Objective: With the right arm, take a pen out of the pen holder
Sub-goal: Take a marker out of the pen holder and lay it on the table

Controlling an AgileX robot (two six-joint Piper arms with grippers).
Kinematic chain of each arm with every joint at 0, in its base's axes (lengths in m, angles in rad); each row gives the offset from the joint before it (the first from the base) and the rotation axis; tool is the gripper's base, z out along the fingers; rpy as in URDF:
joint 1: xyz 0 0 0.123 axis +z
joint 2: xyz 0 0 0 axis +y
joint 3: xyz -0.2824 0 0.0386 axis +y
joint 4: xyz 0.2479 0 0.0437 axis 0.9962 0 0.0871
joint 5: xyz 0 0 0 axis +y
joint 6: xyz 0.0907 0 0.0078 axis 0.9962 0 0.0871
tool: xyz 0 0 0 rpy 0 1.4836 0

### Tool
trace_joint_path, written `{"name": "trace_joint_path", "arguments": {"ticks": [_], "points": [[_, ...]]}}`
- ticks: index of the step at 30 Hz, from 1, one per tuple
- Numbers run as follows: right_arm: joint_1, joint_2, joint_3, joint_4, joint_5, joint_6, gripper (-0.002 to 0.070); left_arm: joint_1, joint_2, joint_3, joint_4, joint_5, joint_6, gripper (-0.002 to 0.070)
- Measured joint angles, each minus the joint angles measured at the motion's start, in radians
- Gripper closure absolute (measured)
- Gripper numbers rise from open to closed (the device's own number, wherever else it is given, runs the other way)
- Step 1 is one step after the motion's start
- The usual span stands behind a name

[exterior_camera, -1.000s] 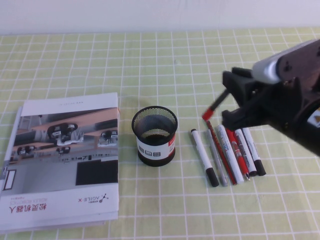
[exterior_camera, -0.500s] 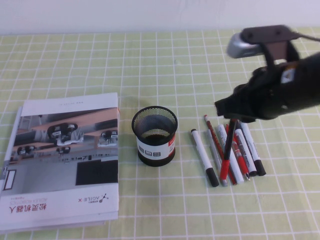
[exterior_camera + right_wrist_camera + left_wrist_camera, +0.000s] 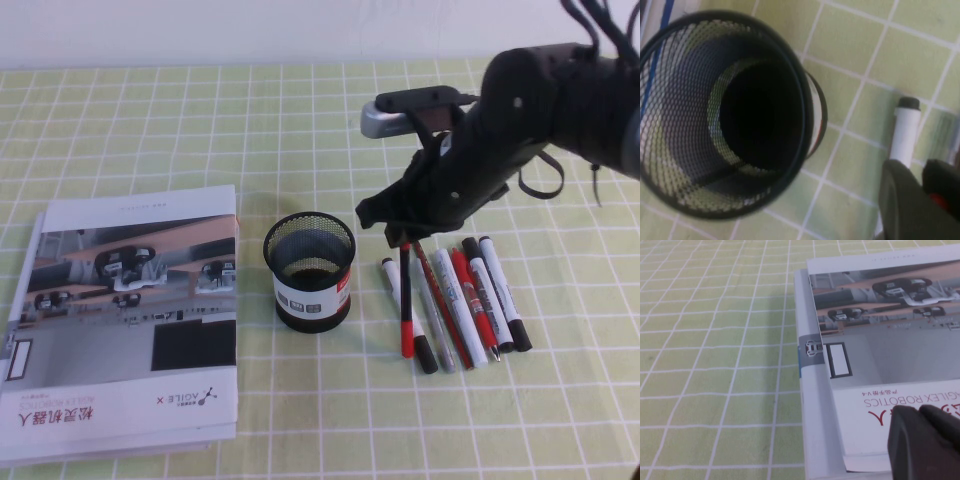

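Swinging in from the far side of the pen row, the right gripper point(image 3: 405, 243) has carried its catch across and down since a second ago, and the red pen point(image 3: 406, 322) that was cocked at a slant now hangs nearly straight.

Jaws pressed together, pinching that red pen by its dark upper end; a sliver of red shows between the fingers point(image 3: 900, 200) in the wrist view. Straight below the jaws the pen's dark part crosses the nearest white marker point(image 3: 392, 283). Whether its tip touches the cloth I cannot tell.

Just to the jaws' left stands the mesh pen holder point(image 3: 309, 270), looking empty. To their right lies the row of pens point(image 3: 478, 300) already out. Well off to the left sits the book point(image 3: 130, 320), and the left gripper point(image 3: 925, 445) hovers parked over its corner, open or closed I cannot tell.

So the pen is out, and I judge the set-down is the step in hand. To do it well:
- Keep the pinch firm until the tip rests on the cloth.
- Lay it down in the gap beside the white marker, not across it, or it may roll.
- Stay clear of the holder's rim.
- Open only once the pen lies low.
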Motion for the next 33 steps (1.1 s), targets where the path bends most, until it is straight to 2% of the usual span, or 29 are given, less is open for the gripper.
{"name": "trace_joint_path", "arguments": {"ticks": [7,20,24,28,33], "points": [[0.002,0.097,-0.079,0.004,0.002,-0.002,0.0647,0.0,0.0,0.0,0.0,0.0,0.0,0.0681],[0.008,0.168,-0.089,0.01,-0.097,-0.002,0.0645,0.0,0.0,0.0,0.0,0.0,0.0,0.0681],[0.008,0.182,-0.089,0.007,-0.1,-0.002,0.0609,0.0,0.0,0.0,0.0,0.0,0.0,0.0681],[0.008,0.193,-0.089,0.005,-0.1,-0.002,0.0531,0.0,0.0,0.0,0.0,0.0,0.0,0.0681],[0.008,0.195,-0.089,0.003,-0.1,-0.002,0.0504,0.0,0.0,0.0,0.0,0.0,0.0,0.0681]]}}
